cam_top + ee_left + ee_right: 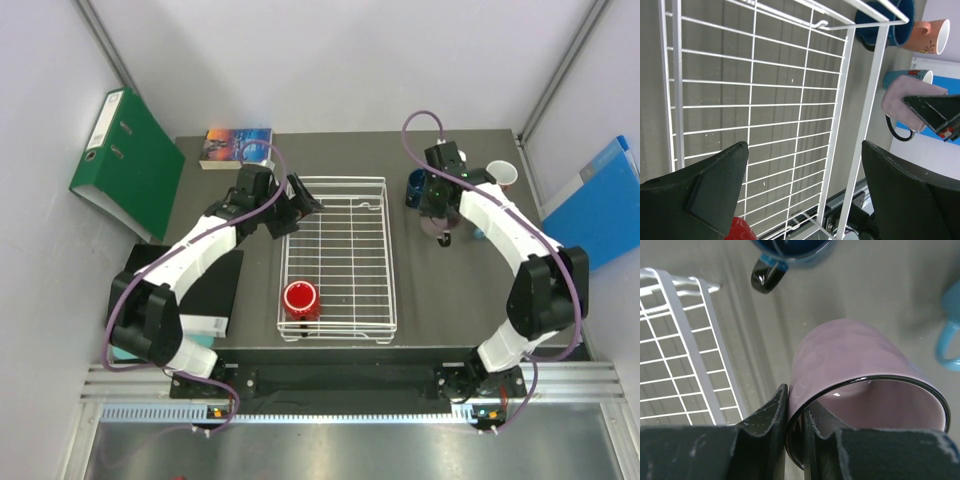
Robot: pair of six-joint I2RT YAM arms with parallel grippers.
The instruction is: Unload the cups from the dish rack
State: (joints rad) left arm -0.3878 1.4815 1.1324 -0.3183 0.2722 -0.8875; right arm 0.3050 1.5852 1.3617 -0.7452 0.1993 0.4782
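Cups, five in all: the red cup [300, 298] sits in the one rack's [386, 250] near-left corner. The blue cup [900, 25], salmon cup [930, 35] and teal cup [905, 77] stand right of it. The right arm reaches there, and the right gripper [796, 407] pinches the mauve cup's [855, 355] rim. The left arm stretches over the rack's far-left corner, with the left gripper [804, 145] spread wide.

Dark table [405, 295]: dish rack [340, 179], book [237, 147], blue cup [415, 187].
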